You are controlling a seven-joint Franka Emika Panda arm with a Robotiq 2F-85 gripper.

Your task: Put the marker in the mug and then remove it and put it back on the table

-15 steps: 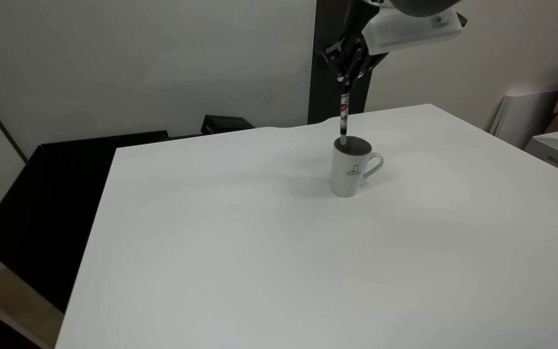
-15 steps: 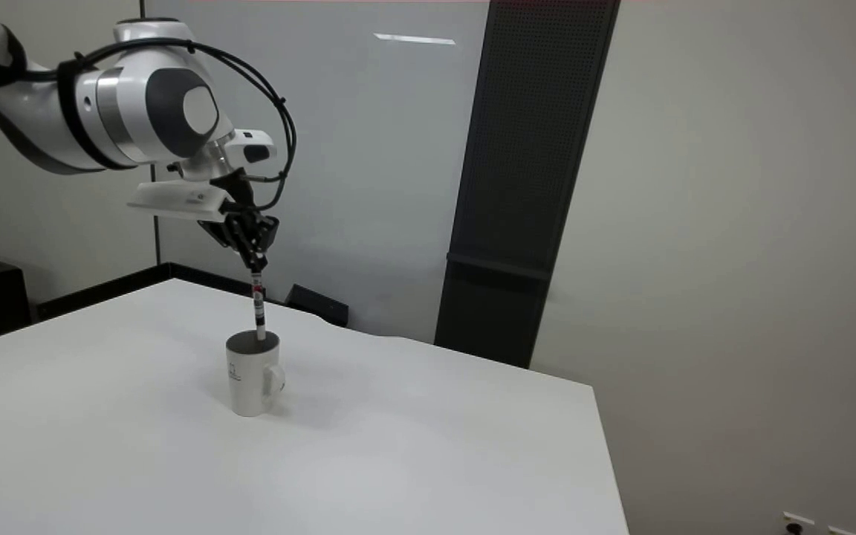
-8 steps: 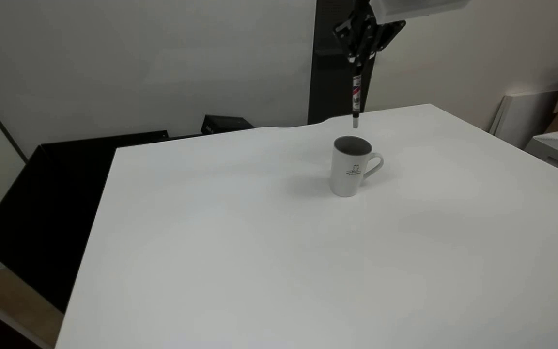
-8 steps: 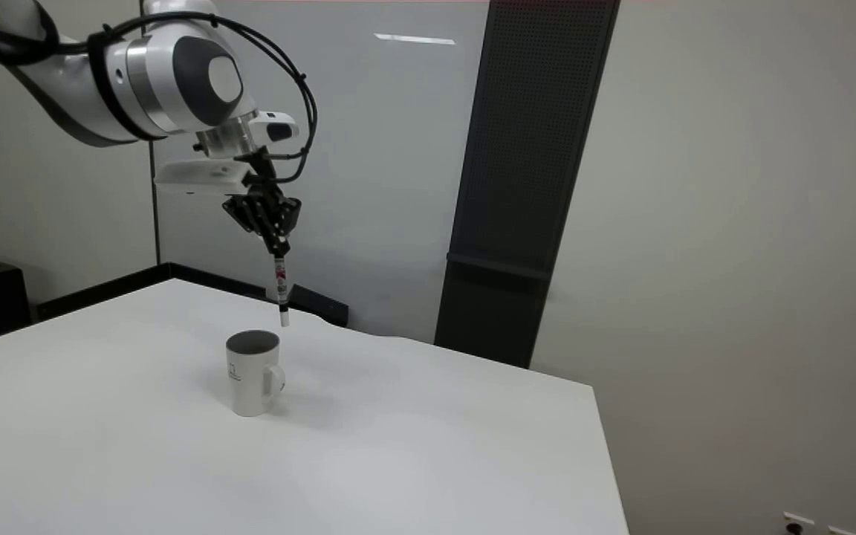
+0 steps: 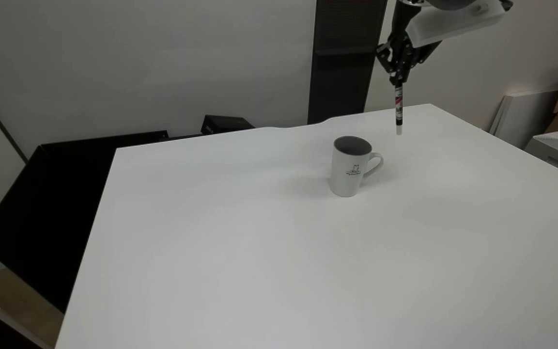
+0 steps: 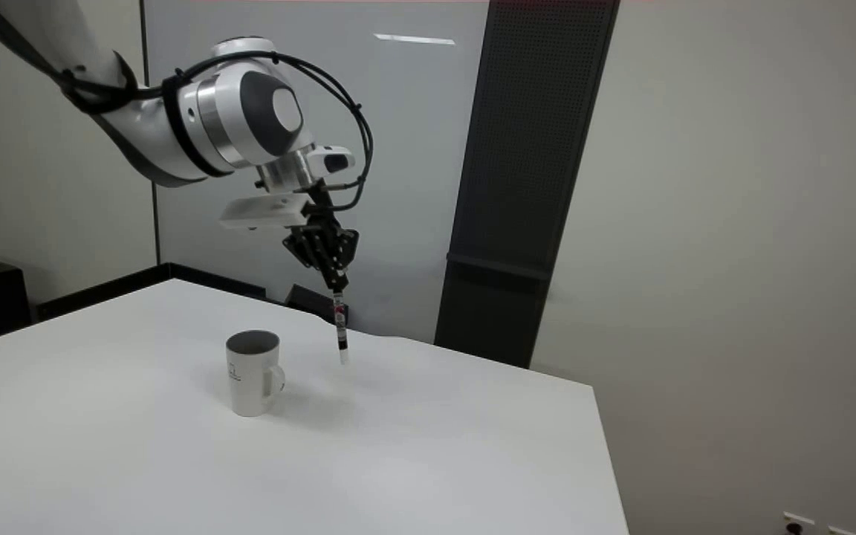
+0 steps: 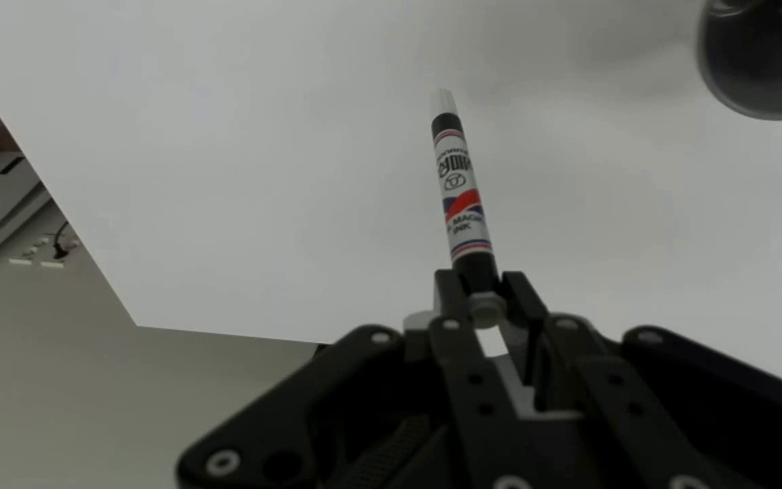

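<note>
White-barrelled with black bands, the marker (image 7: 458, 187) hangs nearly upright above the table (image 5: 259, 242), its upper end clenched between the jaws of the gripper (image 7: 480, 288). In both exterior views the mug (image 5: 346, 169) (white too, dark inside) stands upright on the table to the left, apart from the marker. Beyond the far edge rises a dark panel (image 6: 528, 171).

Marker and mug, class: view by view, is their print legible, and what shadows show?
Wrist view: "INK" on the marker is legible; both exterior views: all print too small to read, the mug casting soft shadows on the table.
</note>
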